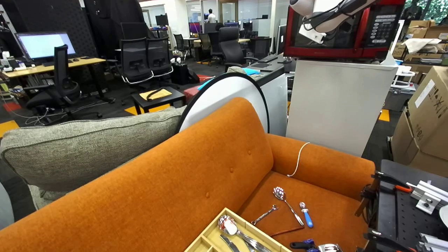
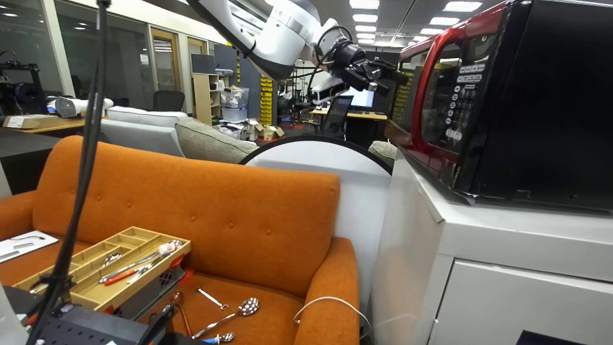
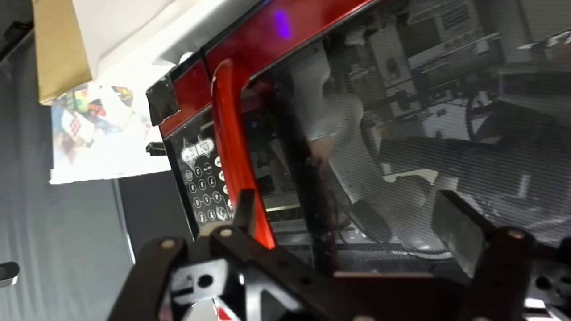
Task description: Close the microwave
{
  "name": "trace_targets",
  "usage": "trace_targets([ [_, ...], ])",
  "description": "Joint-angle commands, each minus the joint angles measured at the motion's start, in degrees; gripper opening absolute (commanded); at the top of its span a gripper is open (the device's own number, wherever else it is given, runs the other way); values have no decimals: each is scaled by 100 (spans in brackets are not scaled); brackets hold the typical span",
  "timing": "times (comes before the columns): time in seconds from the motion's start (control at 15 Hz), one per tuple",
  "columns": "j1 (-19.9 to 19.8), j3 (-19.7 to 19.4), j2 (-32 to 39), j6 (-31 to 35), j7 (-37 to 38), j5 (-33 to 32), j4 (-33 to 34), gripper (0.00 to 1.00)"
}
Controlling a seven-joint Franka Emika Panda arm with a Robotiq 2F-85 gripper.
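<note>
The red microwave [image 1: 346,40] stands on the white cabinet [image 1: 339,105] in both exterior views; its black side [image 2: 536,105] faces the camera in an exterior view. Its door looks flush with the keypad panel [image 3: 200,187], with no visible gap. The red handle [image 3: 236,142] runs along the door edge in the wrist view. My gripper [image 3: 345,207] is open and empty in front of the dark glass. One finger overlaps the handle's lower end in the picture; contact cannot be told. The other finger is over the glass. In an exterior view the gripper [image 2: 389,81] is beside the microwave front.
An orange sofa [image 1: 196,168] stands below, with a wooden cutlery tray [image 2: 187,247] and loose utensils. A round white panel [image 2: 325,155] stands between sofa and cabinet. Cardboard boxes [image 1: 425,119] are at the side.
</note>
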Motion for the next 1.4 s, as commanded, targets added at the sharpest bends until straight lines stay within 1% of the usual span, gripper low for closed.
trace_targets([
  [0.0, 155, 151, -1164, 865, 129, -470, -1324, 100],
  [0.2, 297, 288, -2070, 1454, 61, -680, -2301, 100],
  [0.47, 427, 361, -3176, 2291, -398, -641, -3396, 100],
  [0.67, 515, 294, -3849, 2999, -961, -386, -4030, 100],
  [0.8, 548, 260, -4221, 3356, -1329, -208, -4404, 100],
  [1.0, 550, 264, -4707, 3634, -1836, 109, -4912, 100],
  [1.2, 525, 321, -5197, 3674, -2332, 558, -5401, 100],
  [1.27, 374, 479, -4896, 3579, -2010, 403, -5150, 100],
  [1.33, 364, 490, -4999, 3579, -2064, 448, -5242, 100],
])
